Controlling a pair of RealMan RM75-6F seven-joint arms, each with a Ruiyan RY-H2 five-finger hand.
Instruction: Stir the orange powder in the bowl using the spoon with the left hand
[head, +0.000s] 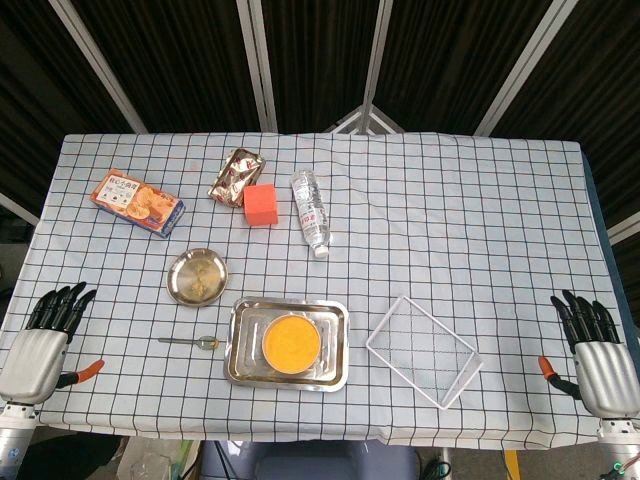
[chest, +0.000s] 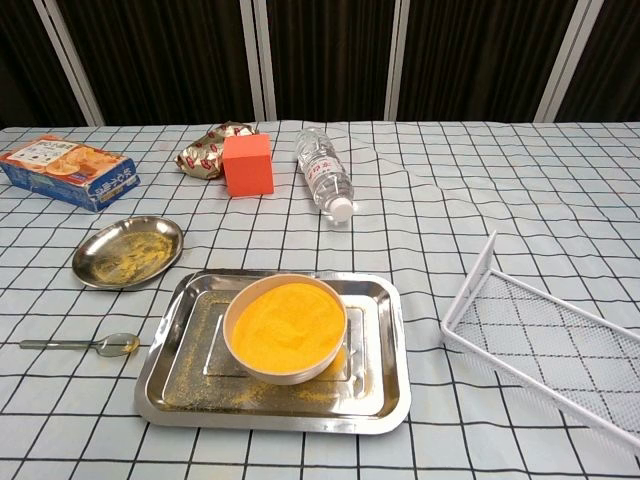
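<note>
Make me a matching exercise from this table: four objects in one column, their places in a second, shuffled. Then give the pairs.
Things:
1. spoon
2. bowl
3. water bottle
4. orange block

Places:
A. lying on its side, right of the orange block
B. in the steel tray
C. on the cloth, left of the tray
D. beside the foil snack bag

Pairs: 1-C, 2-B, 3-A, 4-D

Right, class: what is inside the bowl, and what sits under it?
The bowl holds orange powder, heaped nearly to the rim. Under it is a steel tray dusted with spilled powder. The bowl's inner base is covered.
</note>
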